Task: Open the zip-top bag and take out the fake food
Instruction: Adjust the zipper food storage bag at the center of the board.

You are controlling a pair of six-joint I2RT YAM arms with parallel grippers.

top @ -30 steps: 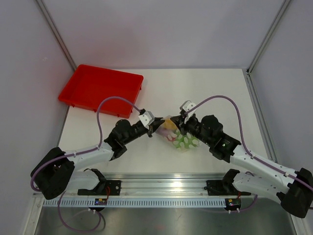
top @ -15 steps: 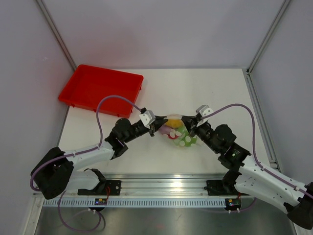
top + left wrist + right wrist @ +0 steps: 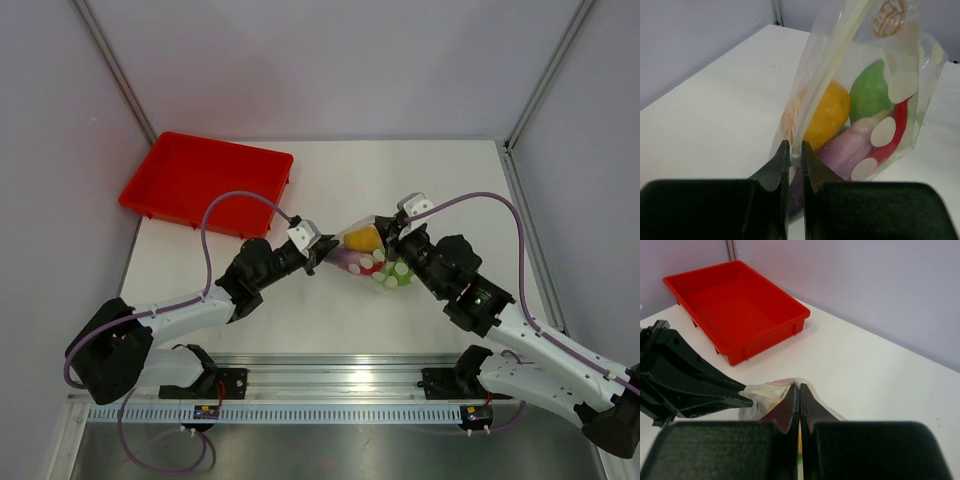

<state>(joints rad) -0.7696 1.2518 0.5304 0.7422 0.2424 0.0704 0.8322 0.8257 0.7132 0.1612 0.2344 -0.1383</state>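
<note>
While both arms reach in toward the middle of the white tabletop [image 3: 440, 185], bare surface lies open on the far side and on the right, out to the grey walls that close off the left, far and right edges. Only the red tray [image 3: 205, 180] occupies the far left corner, well apart from everything else. Along the near edge runs the rail carrying the two arm bases, so the strip between it and the arms is narrower.

Roughly at the centre of the tabletop, a little toward the near edge, the zip-top bag [image 3: 372, 262] is held between the two pincers. The left pincer [image 3: 320, 254] is at the bag's left end; in its wrist view the jaws are clenched on the bag's seam, with the clear film rising away from the tips. The right pincer [image 3: 386, 238] is at the bag's far right corner, its jaws pressed together with crinkled plastic showing on both sides of the tips, so it appears to pinch the upper edge there. The two pincers face each other across the bag, close but apart.

Inside the bag sits the fake food [image 3: 830, 117]: a round yellow piece, a green piece [image 3: 867, 92] just right of it, a long purple piece [image 3: 845, 147] beneath them and a red piece [image 3: 899, 117] at the right side.
</note>
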